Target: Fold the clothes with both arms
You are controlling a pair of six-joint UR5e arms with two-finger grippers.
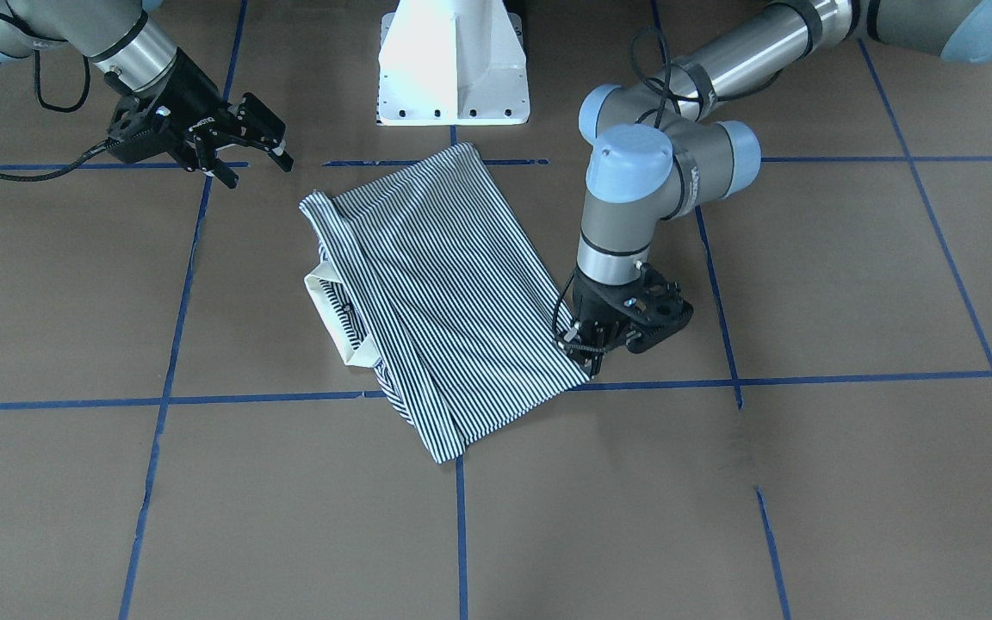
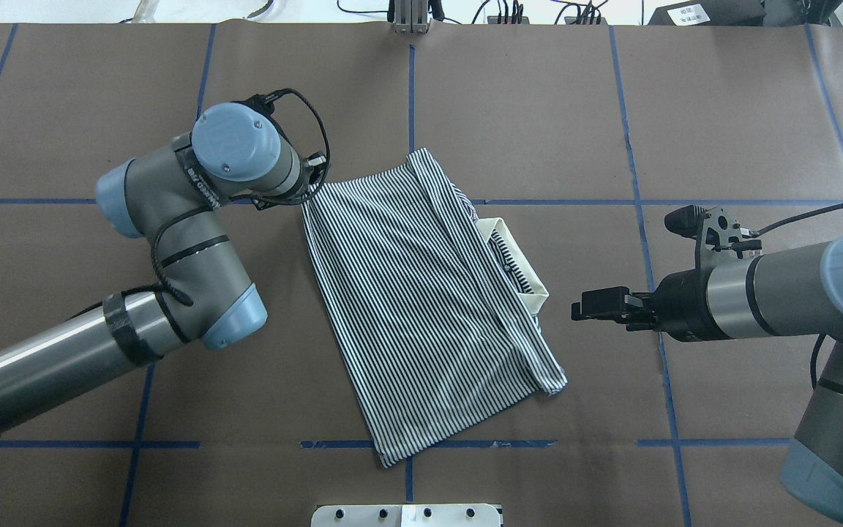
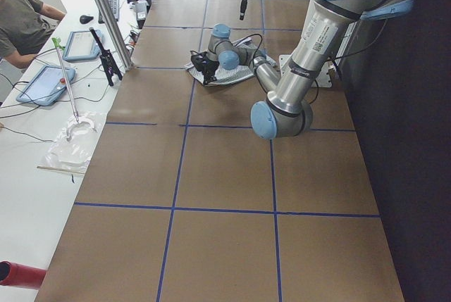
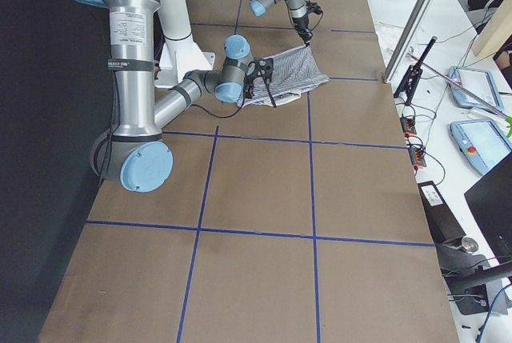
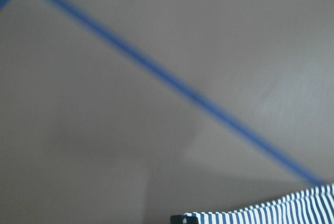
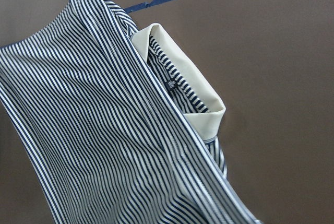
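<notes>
Brown taped table [image 1: 849, 284] under shirt [image 1: 453, 293], folded flat. Left gripper [image 1: 589, 349] down at shirt's corner, jaws closed: corner clamped. Right gripper [image 1: 246, 159] off shirt's collar [image 1: 337, 323] side, jaws apart, empty. Risk: one-corner pull dragging cloth, spilling the fold.

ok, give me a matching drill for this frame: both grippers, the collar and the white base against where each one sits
Things:
1. left gripper
2. right gripper
3. collar
4. white base

Places:
A. poking out from one edge of the folded shirt
B. low at a corner of the shirt
C. between the two arms, on the robot's side of the shirt
D. open, clear of the shirt, on its collar side

Pairs: 1-B, 2-D, 3-A, 4-C
</notes>
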